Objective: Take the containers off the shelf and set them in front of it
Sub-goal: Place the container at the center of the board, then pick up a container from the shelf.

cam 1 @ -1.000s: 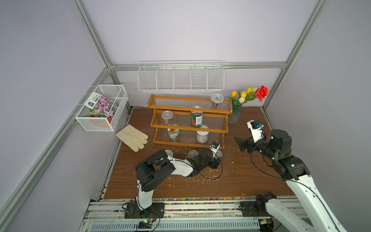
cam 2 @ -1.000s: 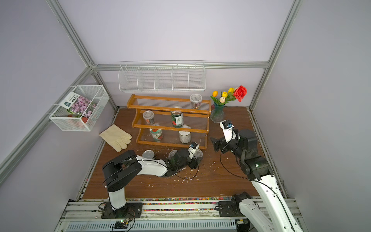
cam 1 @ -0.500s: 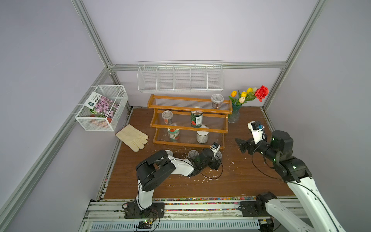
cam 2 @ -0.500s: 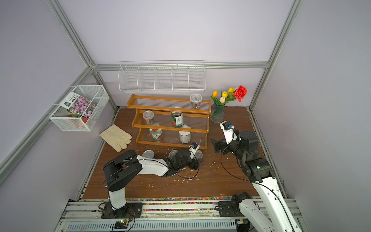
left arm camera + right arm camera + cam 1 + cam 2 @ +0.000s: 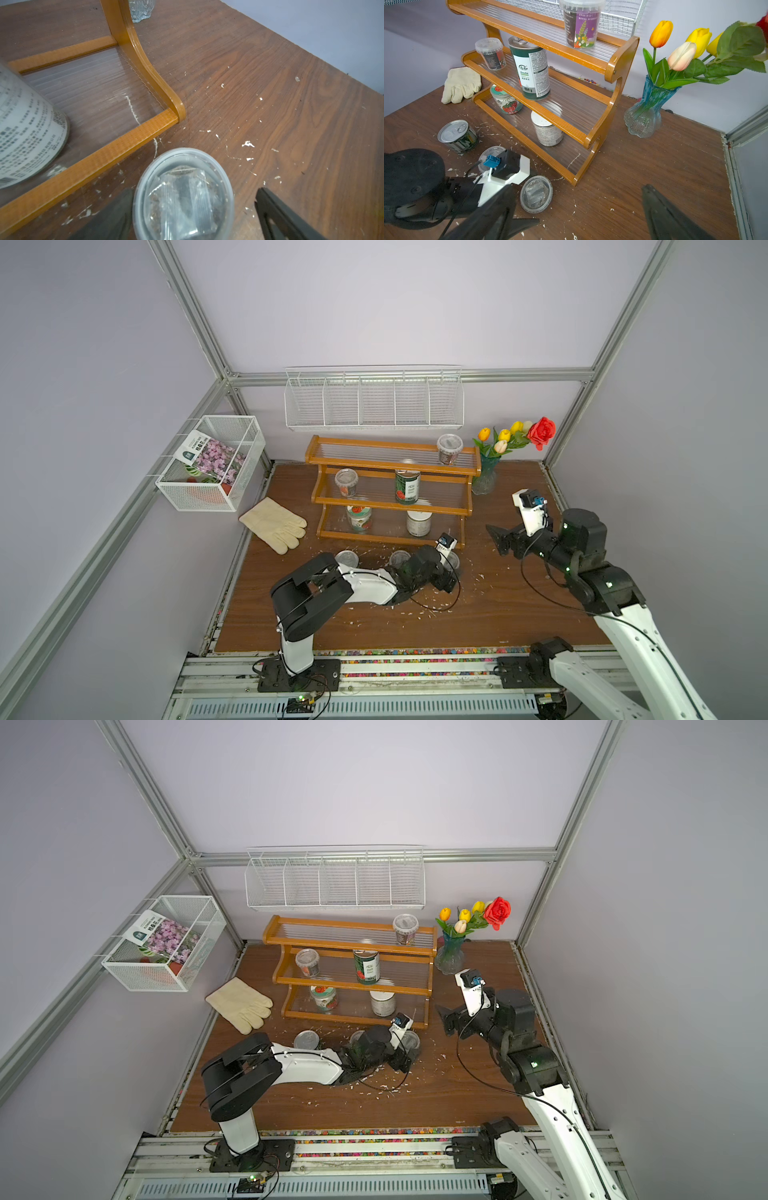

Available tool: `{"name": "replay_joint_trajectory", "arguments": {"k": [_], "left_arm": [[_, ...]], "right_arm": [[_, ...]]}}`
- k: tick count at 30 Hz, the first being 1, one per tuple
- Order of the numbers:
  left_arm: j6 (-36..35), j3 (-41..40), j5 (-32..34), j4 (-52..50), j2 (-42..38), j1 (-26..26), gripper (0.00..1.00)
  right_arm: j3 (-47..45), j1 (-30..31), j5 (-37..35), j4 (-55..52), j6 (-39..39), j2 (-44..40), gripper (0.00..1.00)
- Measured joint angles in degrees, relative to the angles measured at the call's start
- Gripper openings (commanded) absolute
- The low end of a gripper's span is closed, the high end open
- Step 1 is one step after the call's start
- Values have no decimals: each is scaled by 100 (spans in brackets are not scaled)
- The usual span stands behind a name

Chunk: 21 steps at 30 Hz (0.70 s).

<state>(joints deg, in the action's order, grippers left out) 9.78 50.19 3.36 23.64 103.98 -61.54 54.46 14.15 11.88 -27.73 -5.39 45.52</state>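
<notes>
The clear cup is flanked, ungripped, by the parted jaws of the left gripper, just nearer than the right corner of the shelf

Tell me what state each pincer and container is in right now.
Left pincer, open, straddling the clear cup.
Clear cup, upright on the table, lid on.
Right pincer, open, empty.
Short tin can, upright on table, sealed.
Second cup, on table, lid on.
Top-tier cup, on the shelf, lid on.
Middle-tier cup, on shelf, lid on.
Tall can, upright, middle tier.
Strawberry jar, bottom tier, lidded.
White-lid jar, bottom tier, lidded.
</notes>
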Motion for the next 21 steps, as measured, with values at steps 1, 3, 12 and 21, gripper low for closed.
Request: {"name": "replay_joint_trajectory", "arguments": {"k": [1,3,12,21], "left_arm": [[-2,0,-7,-79,-87,0,97],[-22,0,-52,-258,-313,0,99],[-221,361,-483,-1884,-1786,90,100],[-326,717,-2100,-2546,-3161,1794,100]], "right_arm": [[33,0,13,0,2,22,97],[105,0,24,7,4,83,97],[726,-4,317,286,111,745,97],[1637,144,461,1123,173,2208,98]]}}
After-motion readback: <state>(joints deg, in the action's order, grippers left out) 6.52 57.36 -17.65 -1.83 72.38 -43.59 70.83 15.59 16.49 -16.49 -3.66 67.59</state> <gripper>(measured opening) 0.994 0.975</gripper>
